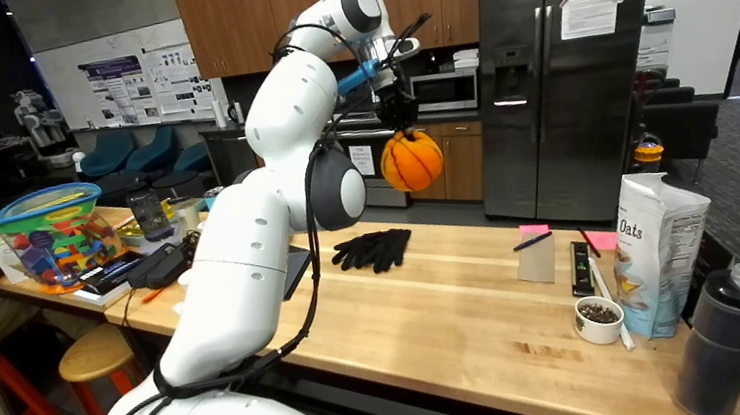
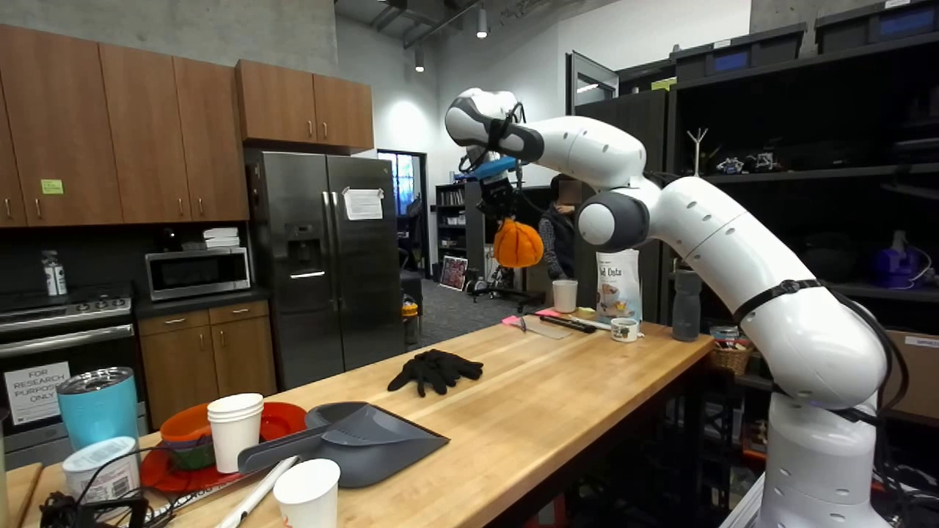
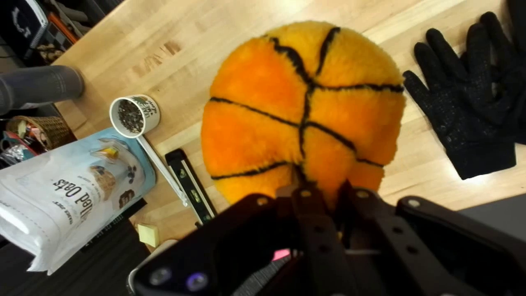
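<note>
At upper center of an exterior view, the nearly closed gripper point(image 1: 407, 128) pinches a plush ball point(image 1: 412, 162), which hangs straight below it, clear of the tabletop point(image 1: 428, 315).
Jaws stand only slightly apart, narrow bite on the ball's top; ball is round, so no long axis to speak of. Wrist view has it at center, just past the jaws: fuzzy orange, yellower toward upper right, black basketball-style seams, creased at the pinch. Beyond it, on the tabletop: black gloves point(image 3: 472, 94) at right of that view, small cup point(image 3: 134, 116) of dark bits and level point(image 3: 191, 187) left of center, oats bag point(image 3: 82, 185) at lower left, gray bottle point(image 3: 45, 86) at left edge. Farthest, fridge point(image 1: 593, 96), upper right in an exterior view.
</note>
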### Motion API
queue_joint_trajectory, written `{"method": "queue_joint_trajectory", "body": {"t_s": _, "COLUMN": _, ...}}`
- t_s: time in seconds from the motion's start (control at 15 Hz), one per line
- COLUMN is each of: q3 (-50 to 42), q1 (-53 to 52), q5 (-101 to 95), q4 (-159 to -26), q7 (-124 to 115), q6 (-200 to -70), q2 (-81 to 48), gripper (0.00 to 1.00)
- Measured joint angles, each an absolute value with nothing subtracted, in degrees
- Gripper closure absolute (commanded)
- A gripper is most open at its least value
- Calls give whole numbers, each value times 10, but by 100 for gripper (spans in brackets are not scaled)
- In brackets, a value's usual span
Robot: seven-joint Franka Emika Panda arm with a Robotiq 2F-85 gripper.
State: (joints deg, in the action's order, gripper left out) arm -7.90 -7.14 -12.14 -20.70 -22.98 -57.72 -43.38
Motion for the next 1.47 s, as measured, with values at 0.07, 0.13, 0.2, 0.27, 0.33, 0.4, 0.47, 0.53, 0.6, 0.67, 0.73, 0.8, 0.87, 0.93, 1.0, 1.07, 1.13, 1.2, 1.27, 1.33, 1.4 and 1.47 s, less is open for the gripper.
{"method": "queue_joint_trajectory", "body": {"t_s": 0.07, "q3": -80, "q1": -72, "q5": -125, "q4": -207, "q7": -228, "q6": -566, "q2": -430, "gripper": 97}}
{"method": "queue_joint_trajectory", "body": {"t_s": 0.13, "q3": -81, "q1": -72, "q5": -130, "q4": -207, "q7": -223, "q6": -556, "q2": -425, "gripper": 97}}
{"method": "queue_joint_trajectory", "body": {"t_s": 0.2, "q3": -82, "q1": -73, "q5": -135, "q4": -207, "q7": -215, "q6": -548, "q2": -421, "gripper": 97}}
{"method": "queue_joint_trajectory", "body": {"t_s": 0.27, "q3": -84, "q1": -73, "q5": -141, "q4": -207, "q7": -206, "q6": -540, "q2": -417, "gripper": 97}}
{"method": "queue_joint_trajectory", "body": {"t_s": 0.33, "q3": -86, "q1": -74, "q5": -148, "q4": -207, "q7": -195, "q6": -533, "q2": -414, "gripper": 97}}
{"method": "queue_joint_trajectory", "body": {"t_s": 0.4, "q3": -87, "q1": -76, "q5": -156, "q4": -207, "q7": -183, "q6": -523, "q2": -411, "gripper": 97}}
{"method": "queue_joint_trajectory", "body": {"t_s": 0.47, "q3": -90, "q1": -78, "q5": -167, "q4": -207, "q7": -171, "q6": -508, "q2": -408, "gripper": 97}}
{"method": "queue_joint_trajectory", "body": {"t_s": 0.53, "q3": -94, "q1": -82, "q5": -178, "q4": -207, "q7": -159, "q6": -492, "q2": -406, "gripper": 97}}
{"method": "queue_joint_trajectory", "body": {"t_s": 0.6, "q3": -98, "q1": -86, "q5": -189, "q4": -209, "q7": -149, "q6": -474, "q2": -405, "gripper": 97}}
{"method": "queue_joint_trajectory", "body": {"t_s": 0.67, "q3": -102, "q1": -91, "q5": -201, "q4": -210, "q7": -140, "q6": -458, "q2": -404, "gripper": 97}}
{"method": "queue_joint_trajectory", "body": {"t_s": 0.73, "q3": -105, "q1": -96, "q5": -213, "q4": -211, "q7": -133, "q6": -442, "q2": -404, "gripper": 97}}
{"method": "queue_joint_trajectory", "body": {"t_s": 0.8, "q3": -109, "q1": -100, "q5": -223, "q4": -215, "q7": -127, "q6": -426, "q2": -404, "gripper": 97}}
{"method": "queue_joint_trajectory", "body": {"t_s": 0.87, "q3": -111, "q1": -105, "q5": -233, "q4": -217, "q7": -120, "q6": -408, "q2": -405, "gripper": 97}}
{"method": "queue_joint_trajectory", "body": {"t_s": 0.93, "q3": -112, "q1": -108, "q5": -241, "q4": -217, "q7": -113, "q6": -389, "q2": -409, "gripper": 97}}
{"method": "queue_joint_trajectory", "body": {"t_s": 1.0, "q3": -112, "q1": -111, "q5": -247, "q4": -216, "q7": -108, "q6": -373, "q2": -414, "gripper": 97}}
{"method": "queue_joint_trajectory", "body": {"t_s": 1.07, "q3": -112, "q1": -113, "q5": -247, "q4": -216, "q7": -107, "q6": -366, "q2": -419, "gripper": 97}}
{"method": "queue_joint_trajectory", "body": {"t_s": 1.13, "q3": -111, "q1": -114, "q5": -247, "q4": -216, "q7": -107, "q6": -365, "q2": -424, "gripper": 97}}
{"method": "queue_joint_trajectory", "body": {"t_s": 1.2, "q3": -109, "q1": -114, "q5": -244, "q4": -215, "q7": -107, "q6": -366, "q2": -431, "gripper": 97}}
{"method": "queue_joint_trajectory", "body": {"t_s": 1.27, "q3": -108, "q1": -114, "q5": -240, "q4": -215, "q7": -108, "q6": -369, "q2": -437, "gripper": 97}}
{"method": "queue_joint_trajectory", "body": {"t_s": 1.33, "q3": -107, "q1": -113, "q5": -233, "q4": -214, "q7": -110, "q6": -375, "q2": -443, "gripper": 97}}
{"method": "queue_joint_trajectory", "body": {"t_s": 1.4, "q3": -106, "q1": -111, "q5": -224, "q4": -214, "q7": -114, "q6": -385, "q2": -449, "gripper": 97}}
{"method": "queue_joint_trajectory", "body": {"t_s": 1.47, "q3": -104, "q1": -110, "q5": -215, "q4": -214, "q7": -119, "q6": -396, "q2": -455, "gripper": 97}}
